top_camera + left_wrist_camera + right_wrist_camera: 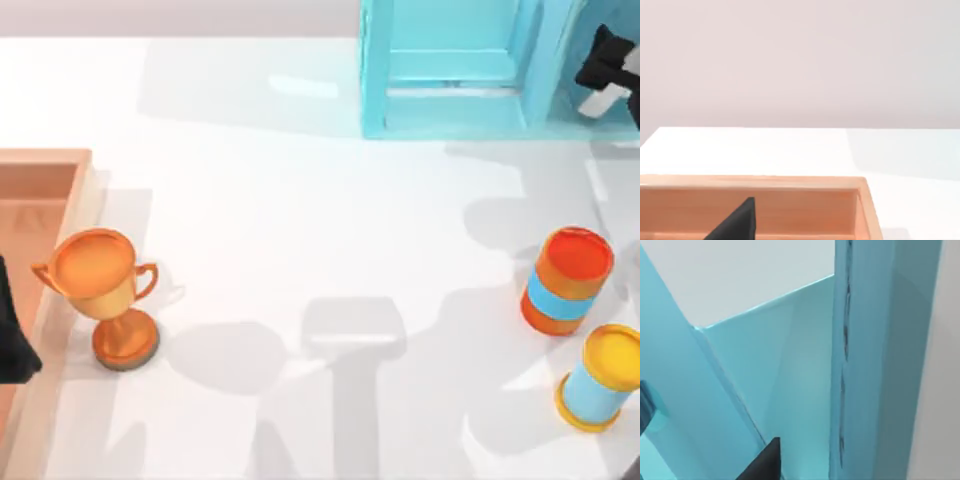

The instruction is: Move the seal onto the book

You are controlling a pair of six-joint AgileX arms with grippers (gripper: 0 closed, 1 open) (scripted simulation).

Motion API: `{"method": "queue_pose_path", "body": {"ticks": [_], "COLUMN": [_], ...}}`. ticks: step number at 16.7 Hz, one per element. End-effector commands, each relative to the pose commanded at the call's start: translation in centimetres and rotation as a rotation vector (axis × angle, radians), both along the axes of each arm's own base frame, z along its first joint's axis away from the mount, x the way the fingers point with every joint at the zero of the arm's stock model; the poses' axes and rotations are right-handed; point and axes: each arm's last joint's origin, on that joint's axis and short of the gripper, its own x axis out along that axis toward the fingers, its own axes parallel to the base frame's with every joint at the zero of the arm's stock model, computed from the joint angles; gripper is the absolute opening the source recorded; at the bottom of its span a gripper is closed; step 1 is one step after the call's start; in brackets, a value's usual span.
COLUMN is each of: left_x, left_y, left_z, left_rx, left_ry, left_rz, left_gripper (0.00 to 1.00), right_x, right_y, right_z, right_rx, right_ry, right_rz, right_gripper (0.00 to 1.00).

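Observation:
The seal is out of view, and so is the book. My left gripper point(12, 345) is a dark shape at the table's left edge, over the wooden tray point(40, 175), whose inner wall point(790, 205) faces the left wrist view. My right gripper point(608, 62) is at the far right back, close beside the light turquoise shelf unit point(455, 70). The shelf's panels point(790, 390) stand very near in the right wrist view.
An orange-gold trophy cup point(105, 290) stands at the left, just beside the tray. An orange cylinder with a blue band point(566, 280) and a blue cylinder with yellow ends point(602, 378) stand at the right. White tabletop point(330, 230) lies between them.

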Motion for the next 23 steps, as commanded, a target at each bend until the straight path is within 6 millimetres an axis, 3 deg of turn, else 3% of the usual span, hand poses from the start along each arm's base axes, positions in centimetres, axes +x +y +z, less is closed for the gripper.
{"method": "queue_pose_path", "body": {"ticks": [9, 19, 23], "left_x": [0.0, 0.0, 0.0], "left_y": [0.0, 0.0, 0.0], "left_z": [0.0, 0.0, 0.0], "left_rx": [0.000, 0.000, 0.000], "left_ry": [0.000, 0.000, 0.000], "left_rz": [0.000, 0.000, 0.000], "left_gripper": [1.00, 1.00, 1.00], "right_x": [0.0, -0.1, -1.2], "right_y": [0.0, 0.2, 0.1], "right_z": [0.0, 0.0, 2.5], "right_rx": [0.000, 0.002, -0.001], "right_ry": [0.000, 0.002, 0.025], "right_rz": [0.000, 0.005, 0.002], "right_gripper": [0.02, 0.00, 0.00]}}
